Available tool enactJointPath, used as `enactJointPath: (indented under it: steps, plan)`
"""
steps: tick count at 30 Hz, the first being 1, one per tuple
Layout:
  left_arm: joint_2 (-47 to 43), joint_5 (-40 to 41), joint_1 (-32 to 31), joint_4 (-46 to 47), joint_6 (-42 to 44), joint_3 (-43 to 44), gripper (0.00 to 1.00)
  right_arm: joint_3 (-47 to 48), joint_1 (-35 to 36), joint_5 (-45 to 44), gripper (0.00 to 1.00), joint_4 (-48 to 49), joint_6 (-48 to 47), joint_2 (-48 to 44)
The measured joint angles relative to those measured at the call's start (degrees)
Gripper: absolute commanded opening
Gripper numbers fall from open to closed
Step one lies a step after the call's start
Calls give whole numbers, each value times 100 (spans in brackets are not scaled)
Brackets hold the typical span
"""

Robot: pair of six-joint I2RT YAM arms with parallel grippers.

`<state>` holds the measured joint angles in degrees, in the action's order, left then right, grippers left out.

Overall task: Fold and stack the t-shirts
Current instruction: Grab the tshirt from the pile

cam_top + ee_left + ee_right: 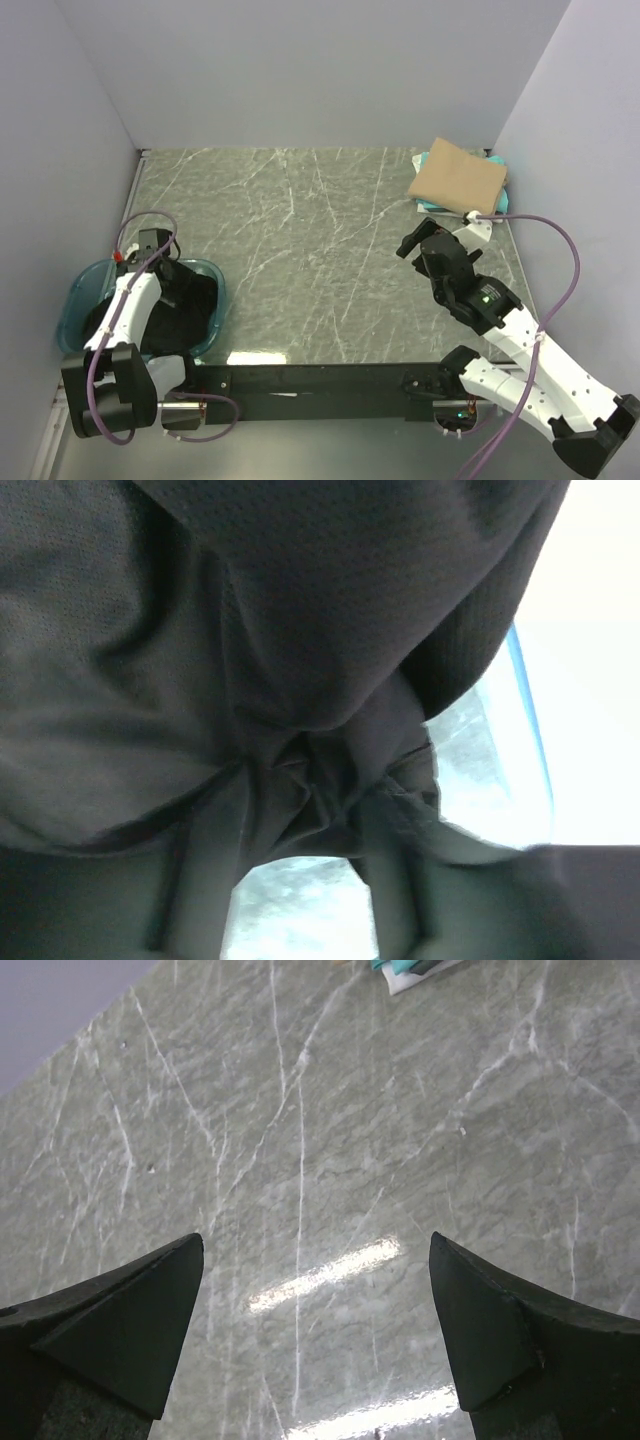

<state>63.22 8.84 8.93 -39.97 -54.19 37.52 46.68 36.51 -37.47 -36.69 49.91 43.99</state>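
Work right now is on the black t-shirt [188, 300]. It sits crumpled in the blue tub [72, 305] at the near left of the table [300, 250]. Your left gripper [305, 815] is down in the tub, and a bunch of black cloth sits between its fingers [200, 880]. You cannot tell from these views if they squeeze the cloth tight or just stand around it. Your right gripper [315, 1245] is wide open and holds nothing. It hangs over bare table on the right.

The tan t-shirt [457, 177] is folded flat and lies on top of the teal t-shirt [497, 198] in the far right corner. So I think two shirts are done and the black one is the last.

Next, I think you need a firm pinch on the bunch, then a lift up and out of the tub. After that the shirt must be spread flat on the table, and you will likely want both grippers for that.

The black cloth is thin and soft, with a fine mesh weave, and it hangs in deep floppy folds. It may sag and slip, so grab plenty. The tub is see-through blue plastic with a rounded rim. The table top is smooth and shiny, grey-green like marble with white veins. The tan shirt looks like a neat soft square.
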Motion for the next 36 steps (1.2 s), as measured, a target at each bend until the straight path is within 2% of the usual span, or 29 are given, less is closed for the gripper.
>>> enactJointPath:
  steps: [1, 3, 4, 5, 11, 14, 19, 25, 30, 33, 36]
  plan:
    - [-7, 2, 0, 11, -15, -2, 31, -28, -11, -9, 100, 0, -33, -31]
    - [-55, 11, 0, 42, 2, -2, 18, -31, -35, -9, 100, 9, -66, -26]
    - [-92, 9, 0, 48, 2, -2, 4, -33, -44, -9, 100, 20, -96, -13]
    - [-138, 11, 0, 59, -7, -2, 1, -31, -50, -9, 100, 26, -122, 4]
    - [-428, 42, 4, 2, 42, 52, 1, -31, -101, 7, 100, 127, -363, 214]
    - [-627, 50, 4, -212, 20, 348, 1, -2, -144, 24, 100, 177, -511, 275]
    - [-1110, 168, 4, -560, -85, 1578, 1, 133, -273, 66, 100, 339, -787, 387]
    - [-1882, 186, 7, -262, -205, 2822, 1, 216, -446, 221, 100, 546, -984, 538]
    - [-1952, -562, 15, 560, -201, 3453, 1, 216, -566, 337, 100, 632, -1060, 643]
    - [-1447, -1373, -17, 1078, -205, 3976, 1, 216, -627, 361, 100, 671, -1062, 632]
    - [-809, -1878, -393, 1519, -197, 4496, 1, 216, -682, 387, 100, 699, -1060, 579]
